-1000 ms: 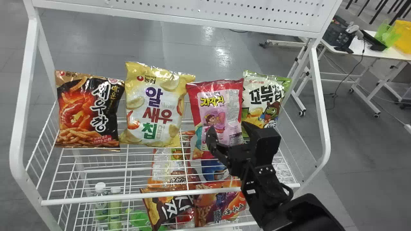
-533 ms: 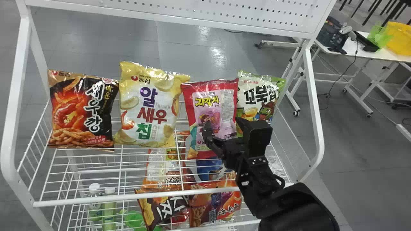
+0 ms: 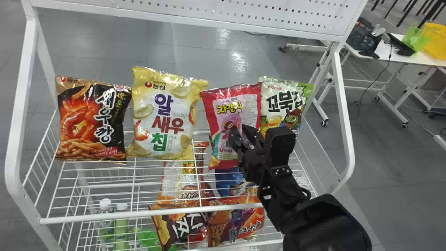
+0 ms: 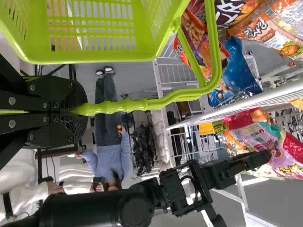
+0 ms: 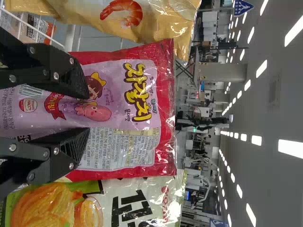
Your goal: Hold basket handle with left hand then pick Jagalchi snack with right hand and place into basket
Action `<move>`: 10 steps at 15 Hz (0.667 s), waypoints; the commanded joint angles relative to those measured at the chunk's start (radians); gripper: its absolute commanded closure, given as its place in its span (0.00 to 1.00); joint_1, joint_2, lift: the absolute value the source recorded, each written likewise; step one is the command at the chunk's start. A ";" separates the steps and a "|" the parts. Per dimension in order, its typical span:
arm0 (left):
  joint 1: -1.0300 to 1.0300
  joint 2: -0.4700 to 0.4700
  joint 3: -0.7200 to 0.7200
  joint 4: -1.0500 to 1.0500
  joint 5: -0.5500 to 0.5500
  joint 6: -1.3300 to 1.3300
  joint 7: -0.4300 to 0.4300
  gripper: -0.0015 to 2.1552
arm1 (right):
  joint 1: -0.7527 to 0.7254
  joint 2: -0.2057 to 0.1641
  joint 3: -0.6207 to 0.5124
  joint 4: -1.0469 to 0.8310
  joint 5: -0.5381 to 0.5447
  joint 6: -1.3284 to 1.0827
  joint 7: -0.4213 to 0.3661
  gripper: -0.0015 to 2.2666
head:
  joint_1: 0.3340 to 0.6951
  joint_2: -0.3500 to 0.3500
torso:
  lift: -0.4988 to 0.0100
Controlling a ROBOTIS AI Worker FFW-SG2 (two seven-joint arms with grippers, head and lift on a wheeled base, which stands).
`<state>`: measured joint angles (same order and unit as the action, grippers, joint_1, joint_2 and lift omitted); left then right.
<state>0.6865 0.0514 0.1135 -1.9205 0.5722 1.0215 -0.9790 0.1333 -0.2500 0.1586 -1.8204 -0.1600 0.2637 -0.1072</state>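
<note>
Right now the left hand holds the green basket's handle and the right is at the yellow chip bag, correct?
Not the bag: the right wrist view shows the right gripper at the red-and-pink Jagalchi bag. The left gripper does hold the green basket's handle.

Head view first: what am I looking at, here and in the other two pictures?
This is a robot with two black arms. The head view looks down from its head at a wire rack; the others come from its wrists, the left one shown upside down and the right one sideways. The rack's upper level carries a black bag, a yellow bag, the Jagalchi snack and a green-and-white bag. In the left wrist view, the left jaws are closed on the handle of the green basket. In the right wrist view, the right jaws stand apart at the Jagalchi snack; I cannot tell whether they grip it.
</note>
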 commanded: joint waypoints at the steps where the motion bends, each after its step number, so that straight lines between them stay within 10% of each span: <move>1: -0.007 0.002 0.000 0.000 0.000 0.002 0.000 0.71 | 0.012 0.000 -0.001 -0.016 0.000 -0.001 -0.002 0.75 | 1.00 0.11 | 0.96; 10: -0.012 0.005 -0.001 -0.005 -0.002 0.009 0.000 0.71 | 0.124 -0.005 -0.048 -0.171 -0.070 -0.056 -0.035 0.76 | 1.00 0.09 | 0.96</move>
<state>0.6751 0.0566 0.1131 -1.9240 0.5706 1.0293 -0.9787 0.2288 -0.2517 0.1261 -1.9515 -0.1975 0.2022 -0.1494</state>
